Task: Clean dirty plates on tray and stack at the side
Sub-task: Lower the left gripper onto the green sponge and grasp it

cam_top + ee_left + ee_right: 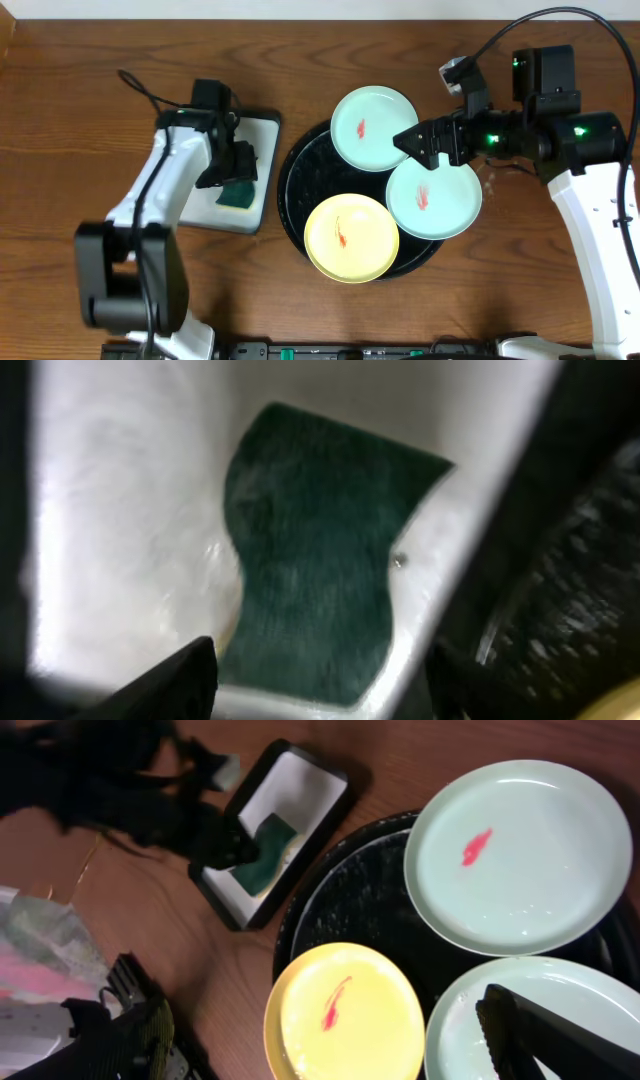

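Smears (342, 236) of red mark each plate on the black tray (300, 180): the yellow plate (352, 238) is nearest, one mint plate (435, 198) sits right of it and farther, and the second mint plate (372, 127) is farthest. Left of the tray, the left gripper (320, 650) hangs directly over the green sponge (238, 192) in the white tray (262, 135). Its fingers are spread and straddle the sponge's narrow width — a straight drop should seat them for the pinch. Farther right, the right gripper (408, 140) hovers where the two mint plates meet, and its fingers are parted.
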Motion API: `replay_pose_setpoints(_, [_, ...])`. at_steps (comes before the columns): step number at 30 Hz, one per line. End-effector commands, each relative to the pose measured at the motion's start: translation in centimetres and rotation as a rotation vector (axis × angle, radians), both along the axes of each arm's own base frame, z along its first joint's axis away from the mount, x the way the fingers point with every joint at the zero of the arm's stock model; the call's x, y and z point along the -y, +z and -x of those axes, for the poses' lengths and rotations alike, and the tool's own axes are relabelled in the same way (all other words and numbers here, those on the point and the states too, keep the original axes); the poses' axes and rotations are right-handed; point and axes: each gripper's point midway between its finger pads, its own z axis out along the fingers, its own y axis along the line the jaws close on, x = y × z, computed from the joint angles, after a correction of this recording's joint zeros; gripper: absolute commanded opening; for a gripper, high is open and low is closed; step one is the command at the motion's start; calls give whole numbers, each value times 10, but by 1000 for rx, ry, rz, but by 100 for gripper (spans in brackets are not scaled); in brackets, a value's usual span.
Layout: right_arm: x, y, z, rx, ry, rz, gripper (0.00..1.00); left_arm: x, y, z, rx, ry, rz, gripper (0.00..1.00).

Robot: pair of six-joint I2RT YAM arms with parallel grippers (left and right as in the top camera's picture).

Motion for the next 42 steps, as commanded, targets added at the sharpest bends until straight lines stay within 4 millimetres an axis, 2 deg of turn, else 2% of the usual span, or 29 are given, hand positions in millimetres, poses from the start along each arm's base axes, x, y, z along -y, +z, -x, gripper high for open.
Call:
replay_pose_setpoints(1, [-6,12,2,18,14,-28,96,-4,-21,2,-46,-10,-20,68])
replay_pose_setpoints(3, [-6,12,2,18,14,-28,96,-4,-33,3,-75,-17,-23,63])
replay_pose_setpoints(7, [-6,12,2,18,14,-28,95,-4,-55,7,-133,-18,-27,44])
replay_pose_setpoints(9, [-6,13,2,19,14,-28,95,-4,-65,7,-148,-18,-28,38])
replay_pose_setpoints(11, [-6,12,2,18,14,-28,95,-4,-73,8,-162,-18,-29,22])
replay_pose_setpoints(12, [-6,12,2,18,14,-28,94,-4,-76,9,-172,-19,-30,8])
replay_pose_setpoints(14, [-6,12,3,15,14,-28,93,-4,-75,12,-185,-19,-31,7])
replay_pose_setpoints(16, [-6,12,3,14,14,-27,93,-6,-67,11,-179,-21,-40,8])
replay_pose_setpoints(21, [-6,13,2,21,14,-29,93,-11,-24,-2,-101,-18,-67,10])
replay_pose_setpoints(22, [-6,13,2,21,14,-29,93,-10,-15,-4,-74,-18,-65,14])
replay_pose_setpoints(25, [-6,13,2,21,14,-29,93,-10,6,-10,-3,-16,-60,37])
replay_pose_setpoints(27, [-6,13,2,21,14,-29,93,-10,13,-13,23,-15,-59,41])
replay_pose_setpoints(31, [-6,13,2,21,14,-29,93,-10,7,-8,6,-15,-59,45])
replay_pose_setpoints(34, [-6,13,2,19,14,-28,93,-10,-5,7,-48,-11,-58,45])
replay_pose_setpoints(39, [-6,12,2,18,14,-28,93,-13,-33,39,-135,58,-60,47])
replay_pose_setpoints(42, [-6,13,2,21,14,-29,94,-14,-53,51,-143,90,-59,50])
